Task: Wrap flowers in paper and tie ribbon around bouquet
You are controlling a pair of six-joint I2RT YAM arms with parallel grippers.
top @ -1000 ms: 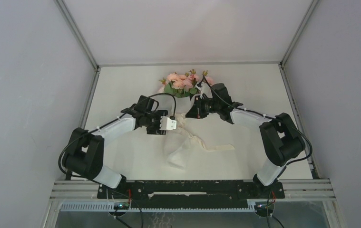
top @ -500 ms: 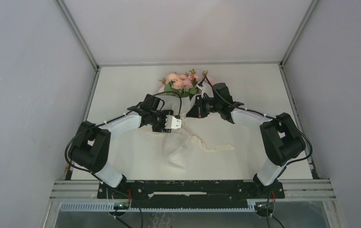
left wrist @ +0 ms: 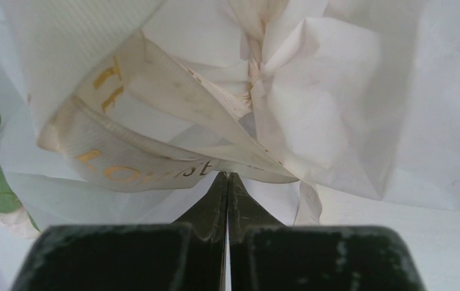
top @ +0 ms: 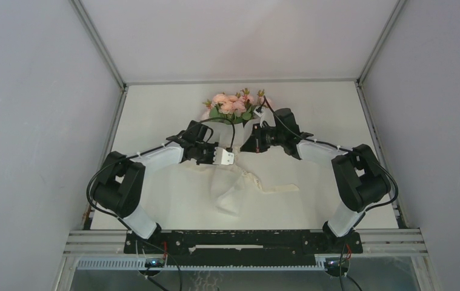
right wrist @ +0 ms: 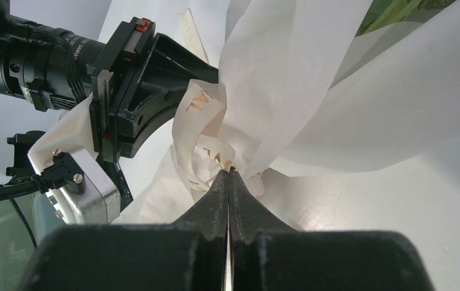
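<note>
White tabletop (top: 154, 109); flowers (top: 233, 104) partly inside paper (top: 226, 194).

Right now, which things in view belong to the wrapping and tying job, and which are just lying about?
Job in hand:
flowers
paper
ribbon
left gripper, shut on the ribbon
right gripper, shut at the pinched middle

Just there:
table
grey side walls
frame rail at the near edge

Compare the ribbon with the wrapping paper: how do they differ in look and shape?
The ribbon is a narrow cream band with gold lettering; the paper is a wide, plain white sheet. The ribbon curves in smooth loops; the paper is creased. Both are pale.
</note>
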